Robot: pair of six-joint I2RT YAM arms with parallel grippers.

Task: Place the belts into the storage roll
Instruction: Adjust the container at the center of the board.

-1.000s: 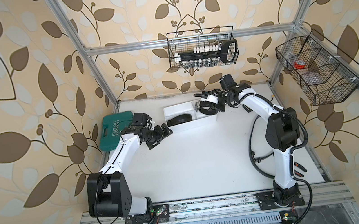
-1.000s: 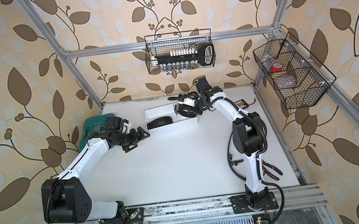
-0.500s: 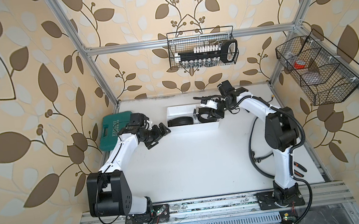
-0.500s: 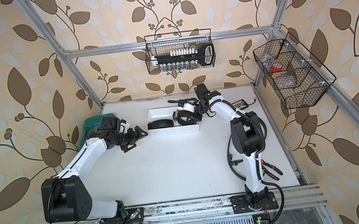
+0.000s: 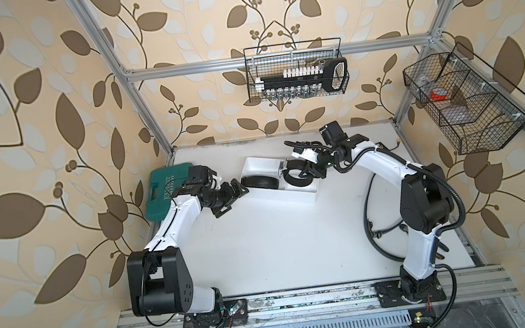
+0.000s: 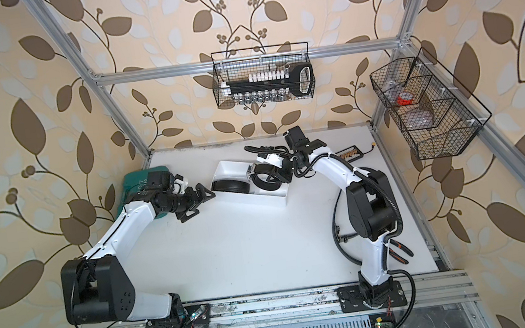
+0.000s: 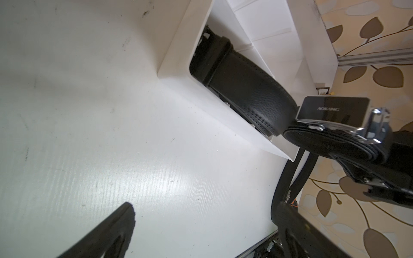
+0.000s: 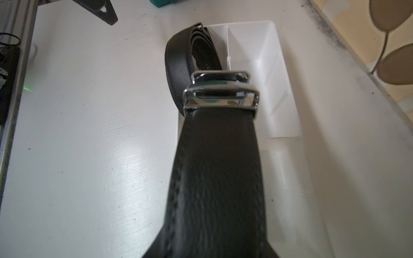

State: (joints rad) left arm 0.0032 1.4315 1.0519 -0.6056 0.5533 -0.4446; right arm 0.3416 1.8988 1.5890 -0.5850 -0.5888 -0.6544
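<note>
The storage roll, a white divided tray (image 5: 258, 166) (image 6: 231, 169), lies skewed at the back middle of the table. One coiled black belt (image 5: 260, 183) (image 6: 231, 186) (image 7: 245, 89) stands on edge in its near-left compartment. My right gripper (image 5: 310, 169) is shut on a second coiled belt (image 5: 299, 176) (image 6: 268, 180) (image 8: 216, 167), held low over the tray's right part with its metal buckle (image 8: 221, 96) (image 7: 333, 109) forward. In the right wrist view this belt hides the jaws. My left gripper (image 5: 231, 196) (image 7: 204, 207) stands open and empty beside the tray's left end.
A green tool case (image 5: 165, 191) lies at the left wall behind my left wrist. Wire baskets hang on the back wall (image 5: 294, 78) and the right wall (image 5: 463, 100). Pliers (image 6: 400, 253) and loose cables (image 5: 376, 225) lie near the right arm's base.
My right gripper has carried its belt slightly forward over the tray. The tray has turned, its right end now nearer the front. The left arm has barely moved.
</note>
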